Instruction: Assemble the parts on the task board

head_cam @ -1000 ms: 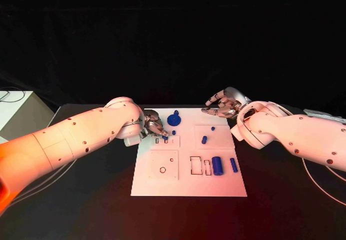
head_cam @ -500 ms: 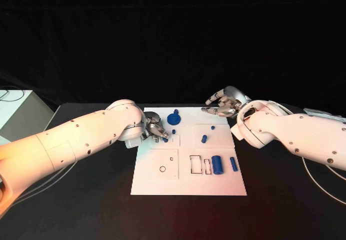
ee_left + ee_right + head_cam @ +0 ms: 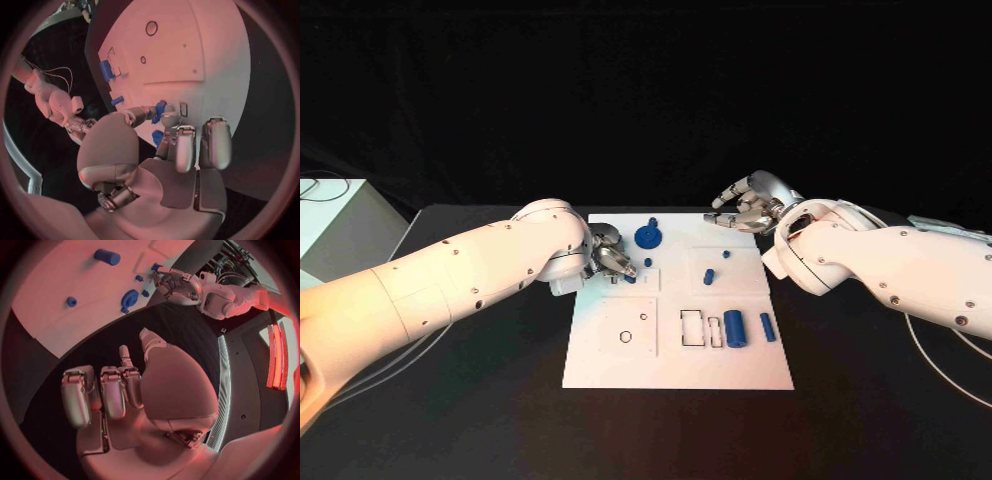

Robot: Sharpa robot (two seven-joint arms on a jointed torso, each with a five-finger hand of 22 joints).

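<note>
You will find a matte black table (image 3: 473,400) under the work area. A pale box-shaped cabinet (image 3: 336,225) stands off the table's far left corner, with thin cables (image 3: 318,185) trailing above its top.

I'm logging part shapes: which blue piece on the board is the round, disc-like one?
The blue disc at the far edge of the task board, near the left hand. The other blue parts are small pegs or cylinders lying on their sides.
</note>
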